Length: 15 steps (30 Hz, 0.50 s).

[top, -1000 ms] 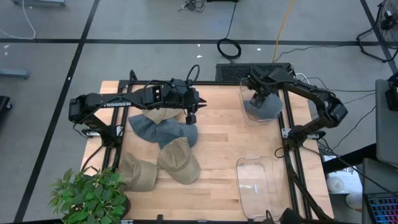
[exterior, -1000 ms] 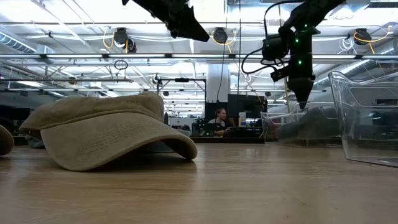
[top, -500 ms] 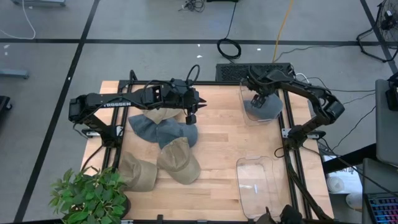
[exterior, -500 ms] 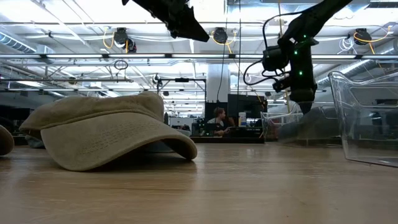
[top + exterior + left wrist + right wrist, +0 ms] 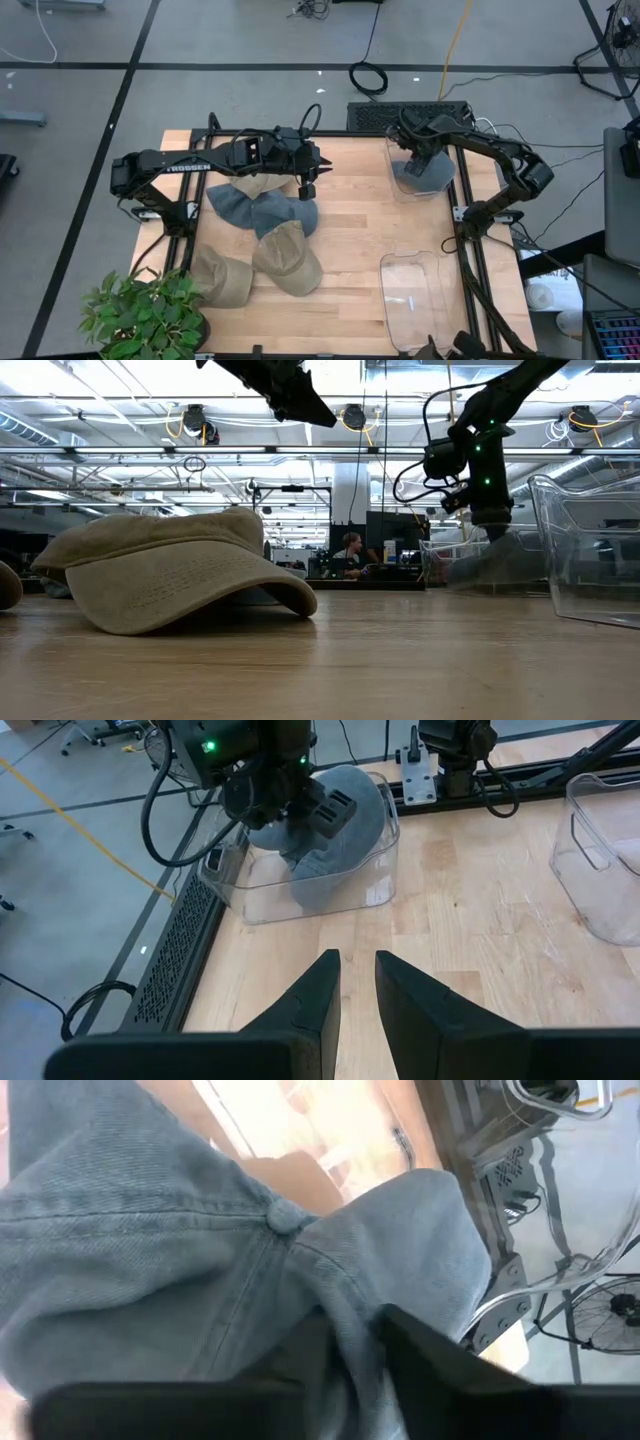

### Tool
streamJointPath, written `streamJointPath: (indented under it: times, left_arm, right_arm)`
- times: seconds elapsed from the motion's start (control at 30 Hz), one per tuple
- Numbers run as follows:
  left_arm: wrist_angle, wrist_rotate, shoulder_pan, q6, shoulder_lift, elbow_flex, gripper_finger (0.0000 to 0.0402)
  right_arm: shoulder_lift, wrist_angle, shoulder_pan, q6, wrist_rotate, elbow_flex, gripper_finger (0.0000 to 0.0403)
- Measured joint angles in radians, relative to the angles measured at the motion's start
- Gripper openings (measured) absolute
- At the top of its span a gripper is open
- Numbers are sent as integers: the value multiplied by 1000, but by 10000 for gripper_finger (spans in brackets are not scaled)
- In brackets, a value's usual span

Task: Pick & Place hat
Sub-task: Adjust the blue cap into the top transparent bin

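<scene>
A blue-grey hat [image 5: 428, 176] lies in the clear bin [image 5: 395, 185] at the table's far right, and it fills the right wrist view [image 5: 150, 1260]. My right gripper [image 5: 418, 158] is down on it, shut on its cloth. My left gripper [image 5: 307, 186] hangs partly open above the table's middle and holds nothing [image 5: 358, 982]. Below and left of it lies a heap of hats: two blue-grey [image 5: 262, 212] and one tan [image 5: 262, 184]. Two more tan hats [image 5: 288, 262] [image 5: 222, 276] rest on the wood nearer the front. One of them looms large in the low view [image 5: 170, 575]. My right gripper pinches a raised fold of the hat's crown [image 5: 352, 1305] between its two fingers, close beside the top button [image 5: 282, 1218]. The fingers come from above, pointing down into the bin. The hat lies on the bin's floor, its cloth slack around the fold.
A second clear bin [image 5: 415, 295] stands at the near right. A potted plant [image 5: 140, 315] sits at the near left corner. Bare wood lies between the hat heap and the bins. Black rails [image 5: 470, 270] run along the table's sides.
My right gripper has stayed low over the far bin, shifting a little above the hat. The hat has stayed in the bin.
</scene>
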Motion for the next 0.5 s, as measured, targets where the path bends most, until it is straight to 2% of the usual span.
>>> streamJointPath:
  times: [0.03,0.1,0.5]
  left_arm:
    - [0,0,0,-1,0,0,76]
    - [0,0,0,-3,0,0,76]
    - [0,0,0,0,0,0,76]
  right_arm:
    - [-3,2,0,-9,0,0,32]
    - [-14,8,0,-5,1,0,11]
    - [-213,6,65,225,-1,6,1]
